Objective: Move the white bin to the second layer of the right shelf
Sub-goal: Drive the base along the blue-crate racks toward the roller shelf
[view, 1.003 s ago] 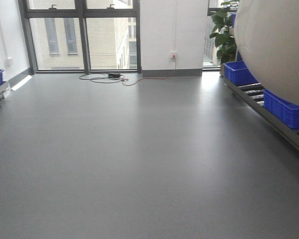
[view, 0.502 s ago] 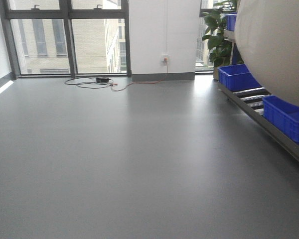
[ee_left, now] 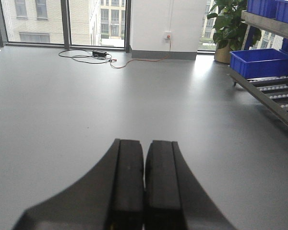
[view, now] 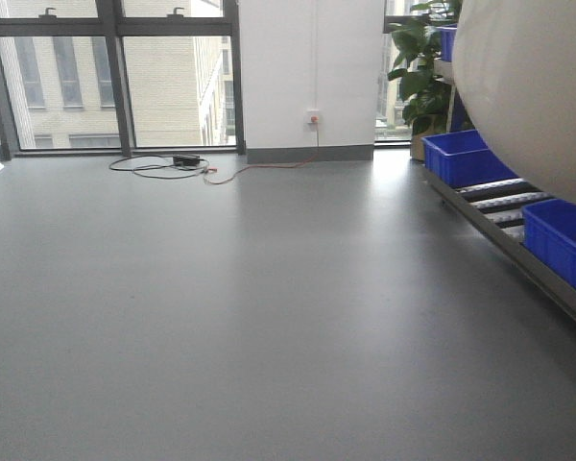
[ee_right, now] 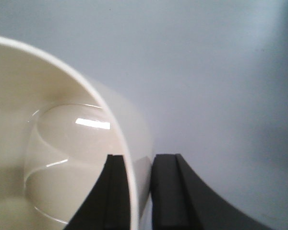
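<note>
right end effector (ee_right: 139, 160) pinches bin (ee_right: 48, 143) wall | left end effector (ee_left: 145, 143) closed, empty | risk: single-wall pinch may let bin slip

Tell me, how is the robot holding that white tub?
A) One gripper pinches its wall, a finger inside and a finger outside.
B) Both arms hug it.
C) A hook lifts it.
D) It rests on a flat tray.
A: the right wrist view shows the right gripper with one finger inside the white bin and one outside, clamped on its wall; the left gripper is shut on nothing.
</note>
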Controlling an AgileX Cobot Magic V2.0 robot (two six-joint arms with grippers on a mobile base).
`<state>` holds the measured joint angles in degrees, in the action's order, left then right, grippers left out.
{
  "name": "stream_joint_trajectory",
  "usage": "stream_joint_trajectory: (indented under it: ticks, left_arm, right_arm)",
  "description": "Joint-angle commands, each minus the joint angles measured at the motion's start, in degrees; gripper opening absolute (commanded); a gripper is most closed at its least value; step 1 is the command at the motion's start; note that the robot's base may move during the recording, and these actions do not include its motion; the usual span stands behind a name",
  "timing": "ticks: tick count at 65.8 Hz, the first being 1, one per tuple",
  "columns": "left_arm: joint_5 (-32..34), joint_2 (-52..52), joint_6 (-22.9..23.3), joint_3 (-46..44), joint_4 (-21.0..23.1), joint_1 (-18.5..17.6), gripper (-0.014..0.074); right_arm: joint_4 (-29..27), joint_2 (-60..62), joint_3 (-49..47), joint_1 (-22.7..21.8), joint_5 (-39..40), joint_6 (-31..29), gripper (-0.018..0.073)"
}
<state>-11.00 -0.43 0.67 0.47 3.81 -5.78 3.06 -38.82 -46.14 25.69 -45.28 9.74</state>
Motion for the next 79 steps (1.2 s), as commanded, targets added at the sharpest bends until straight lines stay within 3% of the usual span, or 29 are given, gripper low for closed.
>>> stream_joint_trajectory:
  ticks: [1, 79]
  left_arm:
    - [5.07, -1.20, 0.56, 1.56, 0.12, -0.15, 0.0085]
    - [5.07, -1.20, 0.56, 1.56, 0.12, -0.15, 0.0085]
  right_arm:
    - [0.36, 0.03, -1.68, -0.07, 4.91, -0.08, 0.0057]
    - [0.36, 0.03, -1.68, -0.07, 4.88, -0.08, 0.0057]
